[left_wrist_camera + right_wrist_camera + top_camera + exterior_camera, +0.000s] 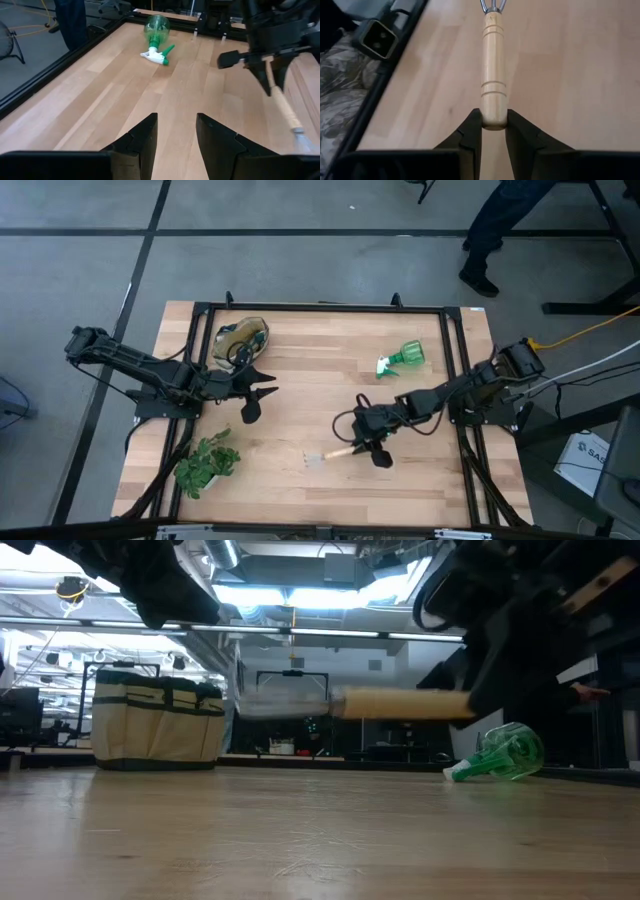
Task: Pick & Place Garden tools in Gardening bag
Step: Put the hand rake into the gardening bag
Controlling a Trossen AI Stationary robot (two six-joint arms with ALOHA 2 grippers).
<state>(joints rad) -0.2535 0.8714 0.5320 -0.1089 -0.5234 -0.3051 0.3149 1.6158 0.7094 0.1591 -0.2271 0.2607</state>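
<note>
We are holding the hand rake (493,65) by its stiff, smooth wooden handle end with the right gripper (493,131), well apart from the gardening bag (241,340). It seems light. The left gripper (176,135) is waiting half open and empty, just beside the bag.

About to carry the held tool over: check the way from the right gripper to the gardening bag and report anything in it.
The right gripper is shut on the wooden-handled tool, lifted off the table. Between it and the gardening bag the left gripper hovers open beside the bag, on or near that line. Nothing else stands there.

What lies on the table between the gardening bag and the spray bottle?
Nothing: in the high view only bare wood separates the gardening bag from the spray bottle.
</note>
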